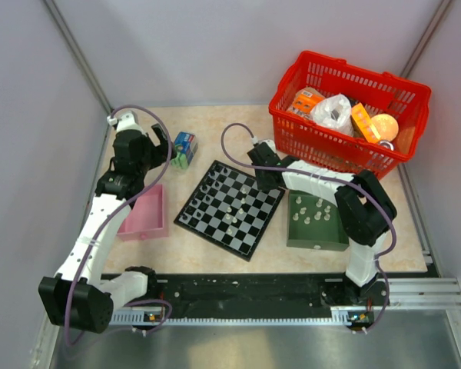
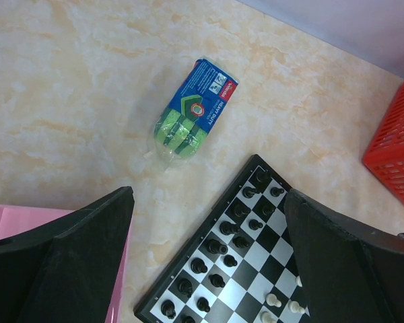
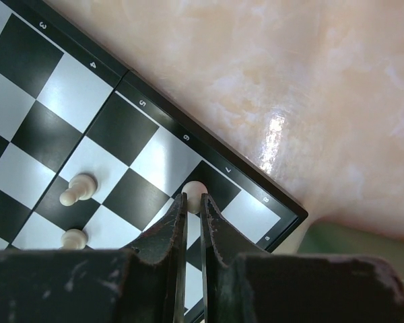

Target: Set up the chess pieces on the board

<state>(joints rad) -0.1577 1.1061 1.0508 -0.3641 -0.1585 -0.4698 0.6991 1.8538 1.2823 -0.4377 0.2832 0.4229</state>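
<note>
Top external view shows the board (image 1: 230, 207) between the arms, with the right gripper (image 1: 259, 171) down at its far corner and the left gripper (image 1: 155, 144) off to its left. Left wrist view shows that gripper (image 2: 209, 195) spread wide and holding nothing, with dark pieces (image 2: 222, 245) on the board between its fingers. Right wrist view shows the right gripper (image 3: 194, 200) pinching a pale piece (image 3: 194, 189) at its fingertips near the board's numbered edge, with two pale pawns (image 3: 77, 190) left of the fingers.

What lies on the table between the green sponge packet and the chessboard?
Nothing. In the left wrist view, only bare table separates the sponge packet from the board.
</note>
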